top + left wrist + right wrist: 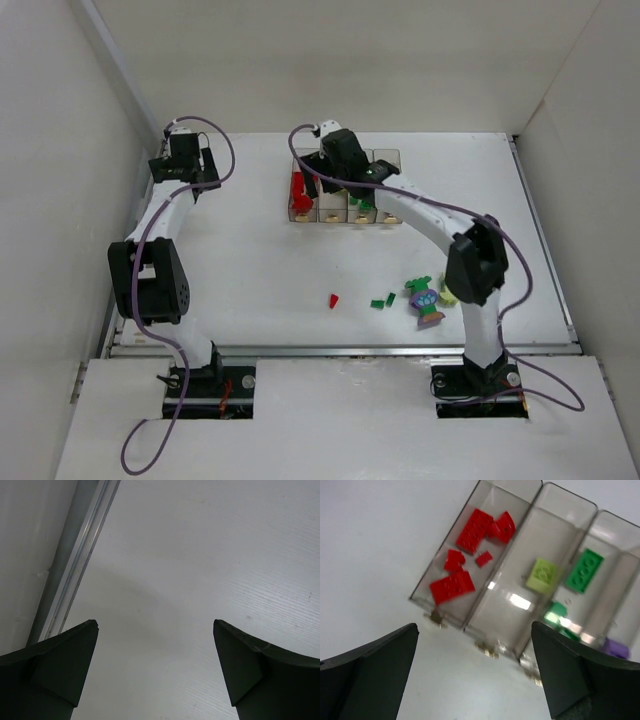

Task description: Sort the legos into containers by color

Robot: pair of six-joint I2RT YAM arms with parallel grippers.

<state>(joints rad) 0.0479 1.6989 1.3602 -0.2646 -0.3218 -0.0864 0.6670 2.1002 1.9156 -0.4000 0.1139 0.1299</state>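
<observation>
Four joined clear bins (555,525) hold, in order, red bricks (475,527), a lime brick (542,574), green bricks (584,570), a purple brick (615,648). Well apart lie a loose red piece (333,301), green bits (378,302), a multicoloured clump (428,305).

Overhead view, close wrist views, right shares containers (388,158) (560,525)

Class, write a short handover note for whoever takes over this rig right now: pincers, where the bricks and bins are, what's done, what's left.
Left pincer: open, empty, over the white table, far left.
Right pincer: open, empty, above the row of clear plastic bins.
Done: small red plastic bricks in the first bin, a lime brick in the second, green bricks in the third, a purple brick apparently in the fourth.
Left: on the table, a loose red brick, small green bricks and a multicoloured clump.
</observation>
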